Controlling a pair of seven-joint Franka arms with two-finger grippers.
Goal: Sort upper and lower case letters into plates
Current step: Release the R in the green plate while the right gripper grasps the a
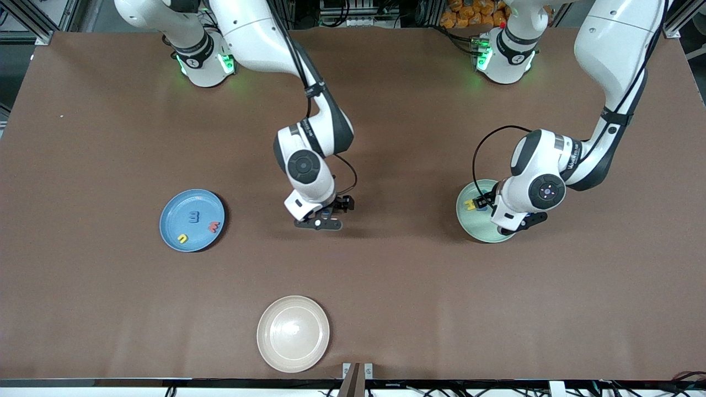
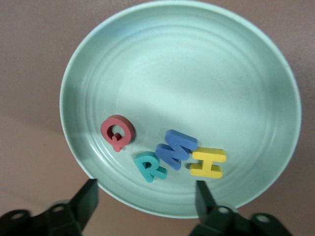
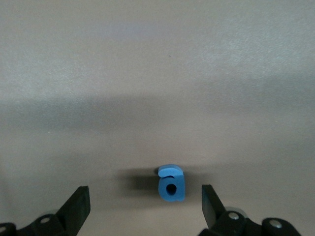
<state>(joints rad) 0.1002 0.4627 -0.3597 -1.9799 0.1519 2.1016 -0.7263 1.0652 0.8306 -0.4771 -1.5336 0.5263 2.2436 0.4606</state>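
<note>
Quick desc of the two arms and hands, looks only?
Both arms are glossy white with black joint bands and round dark caps at the wrists. A thin black cable loops along each forearm. The bases glow green. Left hand and right hand are black, each with two flat black fingers on a black bar with screw holes. Grey lettering marks the left arm's wrist link.

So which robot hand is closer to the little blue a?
Right. The right gripper hangs open straight above the blue a on the table; the left gripper is open over the mint plate at its own end.
</note>
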